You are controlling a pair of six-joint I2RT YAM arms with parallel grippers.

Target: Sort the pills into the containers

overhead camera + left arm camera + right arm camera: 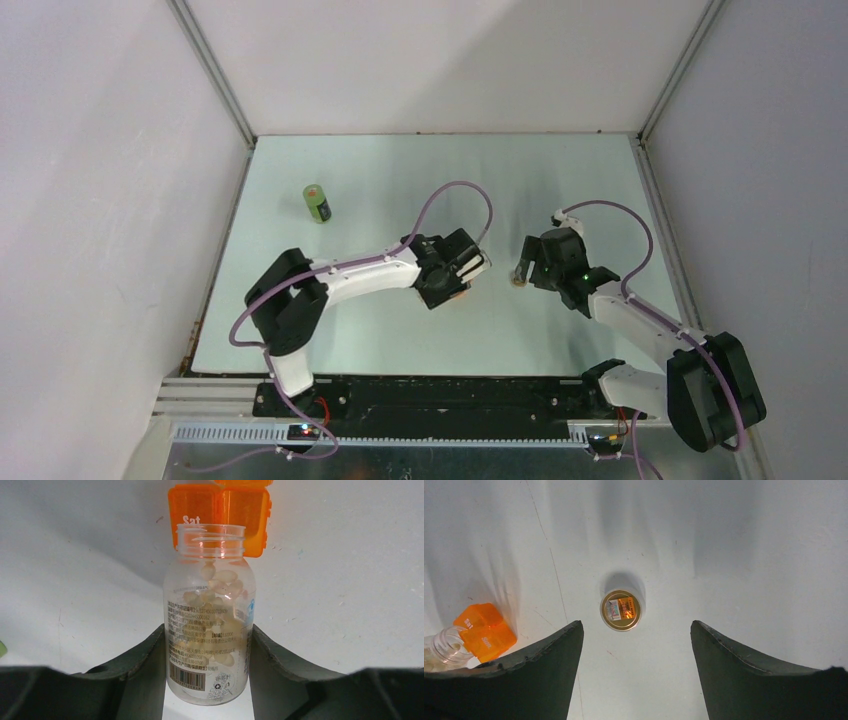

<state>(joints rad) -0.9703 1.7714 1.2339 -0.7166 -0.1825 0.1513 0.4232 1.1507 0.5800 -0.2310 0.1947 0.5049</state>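
Observation:
My left gripper (466, 266) (207, 636) is shut on a clear vial (210, 610). The vial has no cap, holds several pale pills, and is tipped with its open mouth toward the orange box (220, 517) marked "Sat". The box and the vial mouth (444, 649) also show at the left of the right wrist view, where the box (485, 631) lies on the table. My right gripper (528, 262) (636, 625) is open and empty, just above a round orange-gold cap (621, 609) (519, 280) lying on the table. The green bottle (317, 203) stands at the far left.
The white table (400, 180) is bounded by enclosure walls at the left, back and right. The two grippers are close together near the middle. A purple cable loops over each arm.

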